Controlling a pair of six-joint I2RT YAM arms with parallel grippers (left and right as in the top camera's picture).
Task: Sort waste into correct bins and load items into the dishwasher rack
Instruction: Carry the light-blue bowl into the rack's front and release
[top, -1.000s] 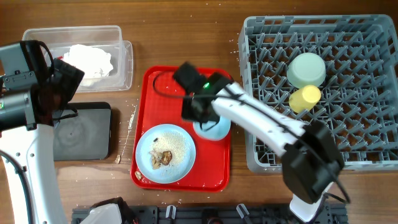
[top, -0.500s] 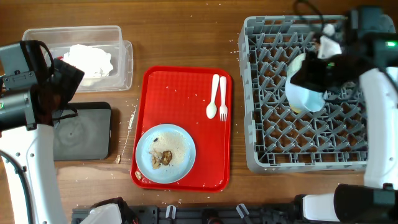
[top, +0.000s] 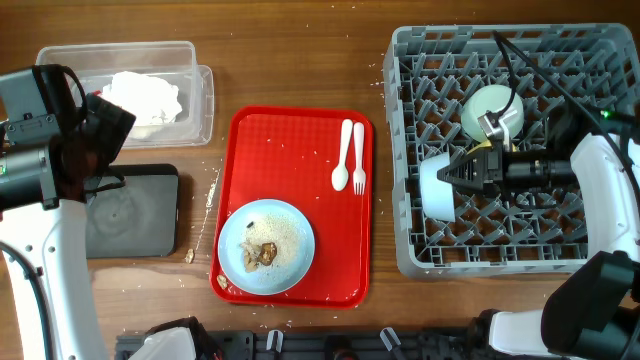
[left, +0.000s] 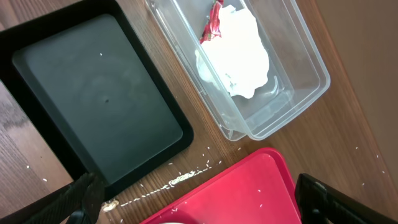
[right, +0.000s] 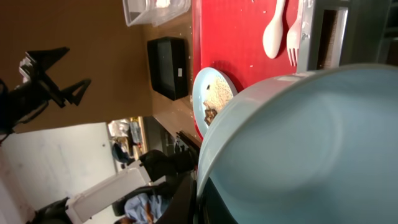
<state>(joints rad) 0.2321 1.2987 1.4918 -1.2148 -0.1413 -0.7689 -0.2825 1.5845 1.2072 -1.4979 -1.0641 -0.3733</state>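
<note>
We see the right gripper (top: 468, 172) clamped on the rim of the light blue bowl (top: 437, 187), holding it on its side in the left half of the dishwasher rack (top: 410, 250), at the right of the frame. A pale green bowl (top: 495, 108) sits upturned higher in the rack. At far left, the left gripper (left: 198, 190) hangs wide open and empty near the black tray (left: 93, 118) and the clear tub (left: 298, 68), which holds the napkins (left: 239, 56).

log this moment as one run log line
left gripper open, empty | right gripper shut on light blue bowl, on edge over dishwasher rack | plate, fork, spoon on red tray
</note>
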